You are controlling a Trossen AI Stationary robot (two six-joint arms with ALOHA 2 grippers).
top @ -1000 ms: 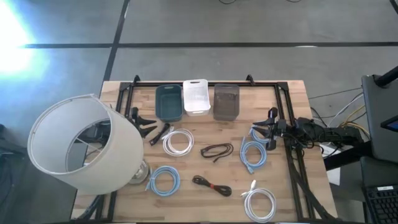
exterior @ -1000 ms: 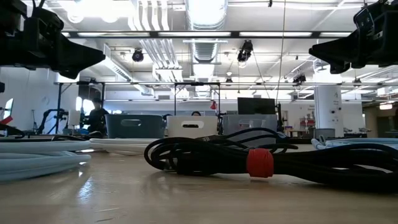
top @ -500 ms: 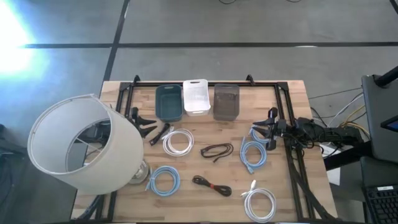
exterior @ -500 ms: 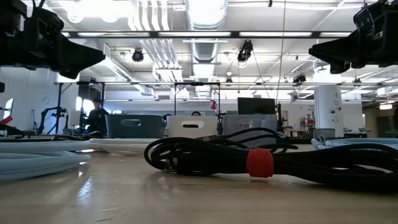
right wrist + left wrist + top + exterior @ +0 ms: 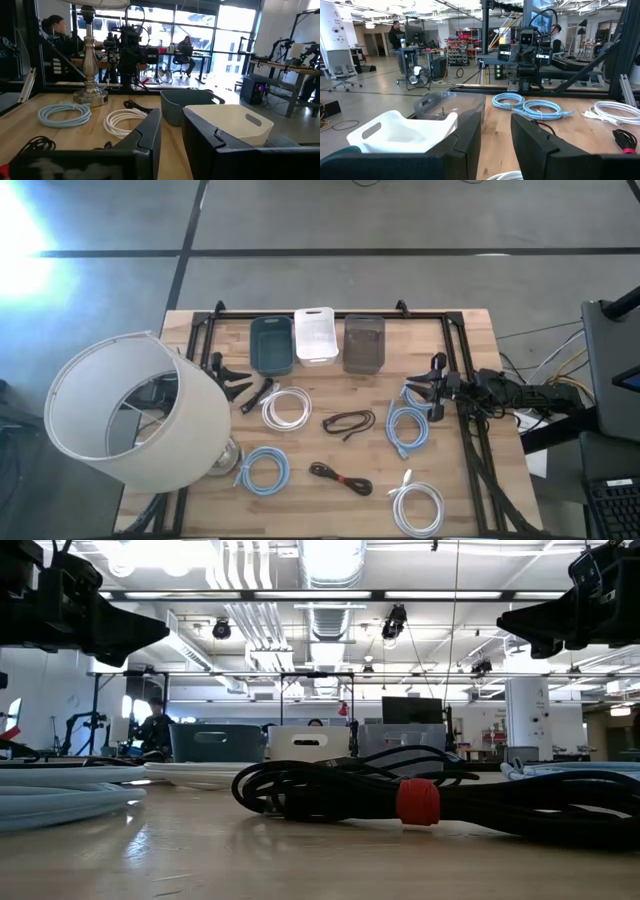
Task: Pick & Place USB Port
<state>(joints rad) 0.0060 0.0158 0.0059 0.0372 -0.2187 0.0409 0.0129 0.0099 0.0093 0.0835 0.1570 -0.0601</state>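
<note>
Cables: seven coiled cables lie loose on the light wooden table, all on the near side of the bins.
White ones: a white coiled cable sits left of centre; another white coiled cable lies at the near right corner.
Blue ones: a light blue coiled cable is near left, a larger light blue coil is right of centre, and a small blue coil lies just beyond it, by the right arm.
Black ones: a thin black looped cable lies mid-table; a black bundled cable with a red tie lies nearer.
Bins: a dark teal plastic bin, a white plastic bin and a grey-brown plastic bin stand side by side at the far edge.
Lamp: a table lamp with a big white shade stands at the left and covers most of the left arm.
Left gripper: held above the table at the left, fingers parted by a narrow gap, holding nothing.
Right gripper: held above the right side, fingers slightly apart, holding nothing.
Room: people sit and stand at desks beyond the table.
</note>
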